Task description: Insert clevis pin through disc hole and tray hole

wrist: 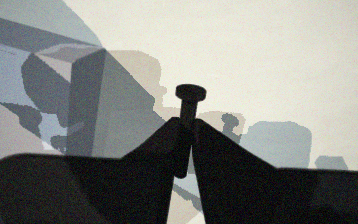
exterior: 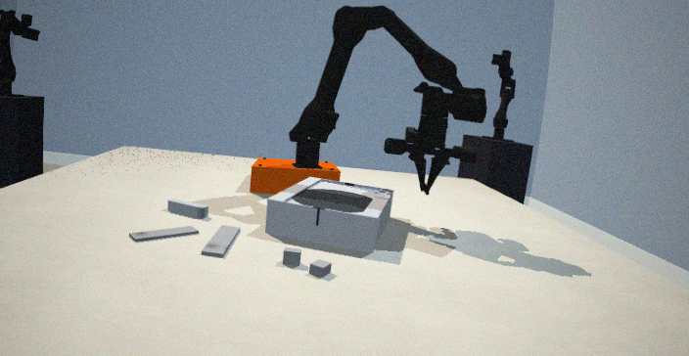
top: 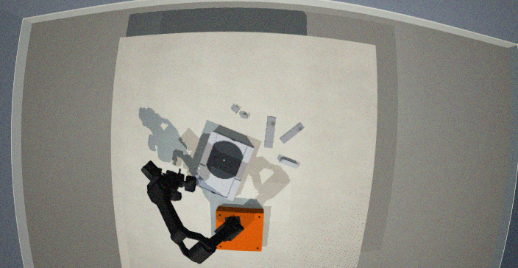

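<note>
You have the gripper (top: 174, 181) (exterior: 426, 193) (wrist: 185, 125) nearly shut, its tips pinching the clevis pin (wrist: 190, 93) by the shank. In the wrist view the pin's head stands out past the fingertips, slightly tilted, and the other end of the shank shows between the fingers on the opposite side. You can't make the pin out clearly from above or outside.

Taking sides from the top view, with the orange base (top: 254, 239) (exterior: 274, 180) near you, your gripper is just left of the steel tray (top: 217, 188) (exterior: 294, 223). The outside view shows the fingertips raised off the bench (top: 239, 68) (exterior: 294, 311), apart from the tray. The aluminium disc (top: 224, 151) (exterior: 333, 200) lies inside the tray's rim, and its small centre hole shows as a pale dot. The pin is outside the tray, so it isn't through the disc.

Mind your edges: the tray sits turned on the bench, with its near side close to the base and the arm (top: 165, 212) (exterior: 335, 71) bending around on the left. Beyond the tray's far right side you have two flat strips (top: 270, 132) (exterior: 221, 241) and a bar (top: 288, 161) (exterior: 188, 208); two small blocks (top: 235, 107) (exterior: 292, 257) lie off its far side. There is open bench left of your gripper.
</note>
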### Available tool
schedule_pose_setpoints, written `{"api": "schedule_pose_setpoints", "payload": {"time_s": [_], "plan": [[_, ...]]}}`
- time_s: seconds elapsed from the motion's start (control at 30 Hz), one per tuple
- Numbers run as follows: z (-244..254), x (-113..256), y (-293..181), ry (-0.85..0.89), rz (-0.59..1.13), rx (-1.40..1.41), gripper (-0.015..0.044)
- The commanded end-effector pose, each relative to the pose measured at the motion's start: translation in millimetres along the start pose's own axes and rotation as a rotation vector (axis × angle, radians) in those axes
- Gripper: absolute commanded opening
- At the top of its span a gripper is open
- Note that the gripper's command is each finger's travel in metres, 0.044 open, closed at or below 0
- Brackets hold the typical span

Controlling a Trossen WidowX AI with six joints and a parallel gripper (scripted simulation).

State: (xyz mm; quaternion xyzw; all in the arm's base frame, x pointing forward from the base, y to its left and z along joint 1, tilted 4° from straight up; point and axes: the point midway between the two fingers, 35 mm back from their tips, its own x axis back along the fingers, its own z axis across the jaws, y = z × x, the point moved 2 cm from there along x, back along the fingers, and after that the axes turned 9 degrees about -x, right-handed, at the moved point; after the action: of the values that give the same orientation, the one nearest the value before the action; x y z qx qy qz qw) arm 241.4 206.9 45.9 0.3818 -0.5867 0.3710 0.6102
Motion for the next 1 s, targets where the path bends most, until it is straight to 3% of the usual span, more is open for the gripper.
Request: {"api": "schedule_pose_setpoints", "payload": {"time_s": [0.0,0.97], "plan": [[0.8,-6.4,0.4,0.007,-0.004,0.004,0.0000],[1.1,-54.8,0.7,0.007,-0.004,0.004,0.0000]]}}
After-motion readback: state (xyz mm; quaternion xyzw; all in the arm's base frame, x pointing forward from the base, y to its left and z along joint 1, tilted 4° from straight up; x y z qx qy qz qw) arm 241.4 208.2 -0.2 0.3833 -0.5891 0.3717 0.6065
